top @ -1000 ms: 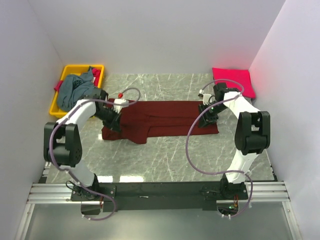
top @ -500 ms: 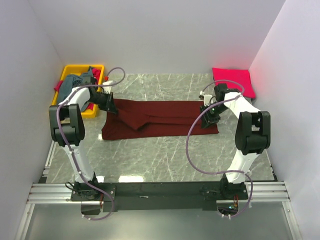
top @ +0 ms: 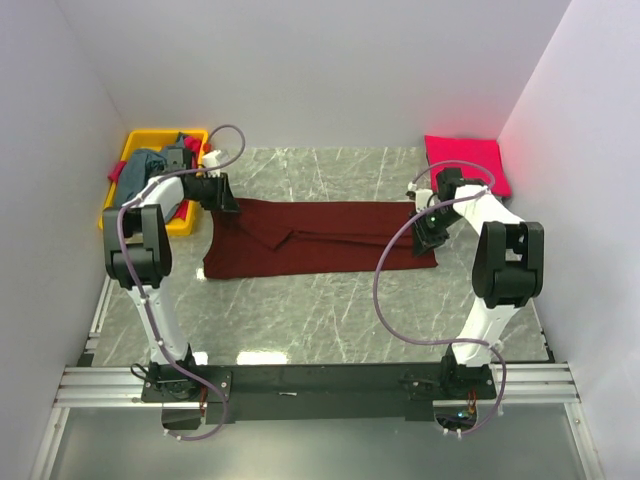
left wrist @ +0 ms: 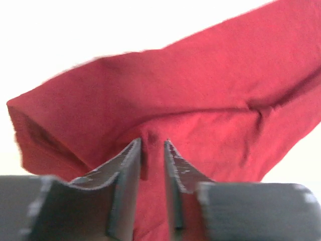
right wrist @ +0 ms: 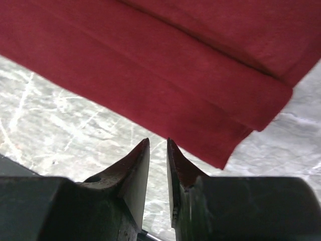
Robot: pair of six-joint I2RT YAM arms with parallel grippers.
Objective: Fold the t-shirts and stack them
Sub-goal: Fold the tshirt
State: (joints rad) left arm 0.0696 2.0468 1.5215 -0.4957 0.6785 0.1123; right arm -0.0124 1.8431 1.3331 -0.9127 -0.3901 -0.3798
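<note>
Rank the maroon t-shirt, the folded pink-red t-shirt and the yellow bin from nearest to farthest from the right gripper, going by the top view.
1. maroon t-shirt: its right end lies just beside the right gripper.
2. pink-red t-shirt: folded in the far right corner.
3. yellow bin: far left corner, across the table.

A yellow plastic bin (top: 145, 134) sits at the far left corner of the grey marble-patterned tabletop (top: 320, 310), close against the left wall (top: 50, 200). White walls enclose the table on three sides. Along the near edge a black plate (top: 320, 380) lies between silver aluminium rails (top: 100, 385), with a dull metal sheet (top: 320, 440) below it
</note>
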